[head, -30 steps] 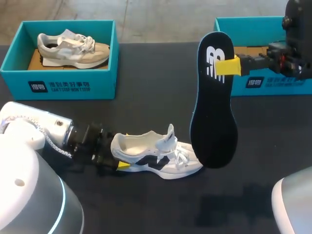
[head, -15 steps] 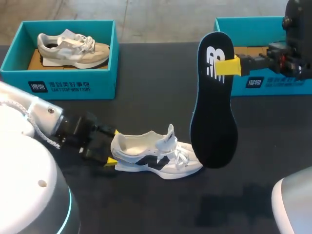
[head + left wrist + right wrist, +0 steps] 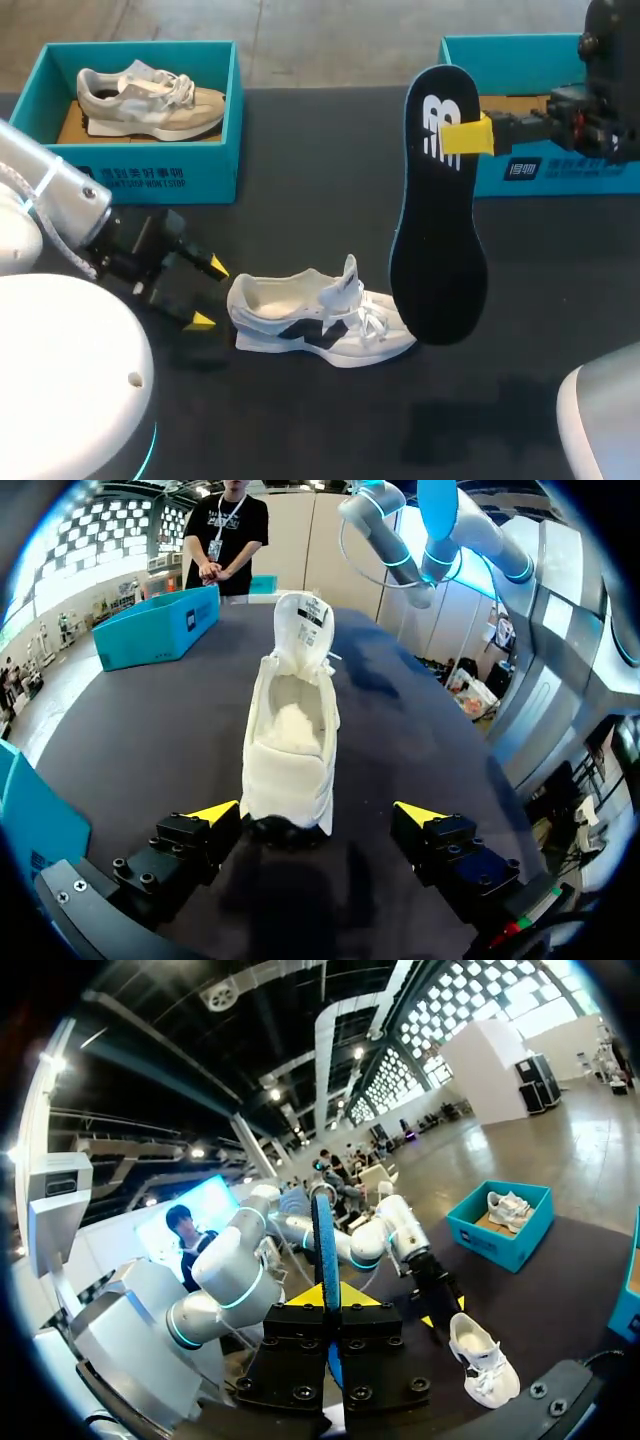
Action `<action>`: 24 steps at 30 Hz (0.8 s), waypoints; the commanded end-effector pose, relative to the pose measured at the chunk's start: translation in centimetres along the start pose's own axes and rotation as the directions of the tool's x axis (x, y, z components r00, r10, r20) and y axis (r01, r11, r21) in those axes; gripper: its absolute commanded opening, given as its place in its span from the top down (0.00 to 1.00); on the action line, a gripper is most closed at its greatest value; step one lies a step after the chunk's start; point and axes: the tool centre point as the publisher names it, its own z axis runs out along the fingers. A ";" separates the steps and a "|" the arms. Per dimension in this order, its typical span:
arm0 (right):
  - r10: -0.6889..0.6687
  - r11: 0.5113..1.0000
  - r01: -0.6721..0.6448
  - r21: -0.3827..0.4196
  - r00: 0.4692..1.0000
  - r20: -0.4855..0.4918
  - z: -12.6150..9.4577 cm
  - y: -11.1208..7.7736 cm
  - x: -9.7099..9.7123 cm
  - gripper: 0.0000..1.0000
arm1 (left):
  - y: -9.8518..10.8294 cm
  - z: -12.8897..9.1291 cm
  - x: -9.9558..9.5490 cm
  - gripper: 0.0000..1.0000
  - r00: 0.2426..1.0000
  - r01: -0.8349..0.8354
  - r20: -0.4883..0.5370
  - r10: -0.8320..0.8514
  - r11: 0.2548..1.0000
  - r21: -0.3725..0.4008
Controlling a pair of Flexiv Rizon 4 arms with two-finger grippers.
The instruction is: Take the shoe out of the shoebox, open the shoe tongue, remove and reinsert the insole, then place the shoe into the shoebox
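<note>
**Table** (image 3: 300, 150): dark top carrying everything; the white shoe (image 3: 315, 320) lies on its sole near the middle and is the reference for all positions below.

**Left box** (image 3: 140, 180): teal, open, well beyond the shoe's heel side. It holds one beige shoe (image 3: 150, 100) on a brown card floor.

**Right box** (image 3: 600, 178): teal, open, well beyond the shoe's toe side. The right arm hides most of its inside. Only a strip of card floor shows, so its contents cannot be told.

**Shoe**: out of its box, tongue raised, cavity open and without its insole. It is probably light, with a soft, collapsible upper and a firmer sole and heel cup. The heel, or the sole edges, look the surest hold.

**Insole** (image 3: 437, 220): black, held in the air above the shoe's toe side, hanging toe end down. It is likely thin, light and bendable, so it would buckle if pushed from far back.

**Right gripper** (image 3: 465, 135): clamped on the insole near its heel end.

**Left gripper** (image 3: 208, 293): fingers wide apart just behind the shoe's heel, clear of it, holding nothing.
</note>
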 end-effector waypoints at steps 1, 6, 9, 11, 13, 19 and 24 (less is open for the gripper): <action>0.000 1.000 0.000 0.005 1.000 -0.002 0.3 0.3 -0.2 1.00 | -0.8 -2.4 0.6 0.00 1.000 -0.013 -0.006 0.012 0.987 -0.159; 0.000 1.000 0.000 0.005 1.000 -0.002 0.3 0.3 -0.2 1.00 | -1.4 -3.5 0.5 0.00 0.998 -0.042 -0.045 0.031 0.965 -0.258; 0.000 1.000 0.000 0.005 1.000 -0.002 0.3 0.3 -0.2 1.00 | -1.5 -3.6 0.6 0.00 0.996 -0.054 -0.080 0.031 0.948 -0.314; 0.000 1.000 0.000 0.005 1.000 -0.002 0.3 0.3 -0.2 1.00 | -1.6 -3.5 0.7 0.00 0.994 -0.063 -0.105 0.028 0.935 -0.350; 0.000 1.000 0.000 0.005 1.000 -0.002 0.3 0.3 -0.2 1.00 | -1.7 -3.4 0.7 0.00 0.992 -0.071 -0.119 0.028 0.924 -0.377; 0.000 1.000 0.000 0.005 1.000 -0.002 0.3 0.3 -0.2 1.00 | -3.0 -2.8 -0.6 0.00 0.987 -0.136 -0.142 0.079 0.879 -0.456; 0.000 1.000 0.000 0.005 1.000 -0.002 0.3 0.3 -0.2 1.00 | -3.5 -2.6 -1.4 0.00 0.986 -0.165 -0.120 0.119 0.829 -0.535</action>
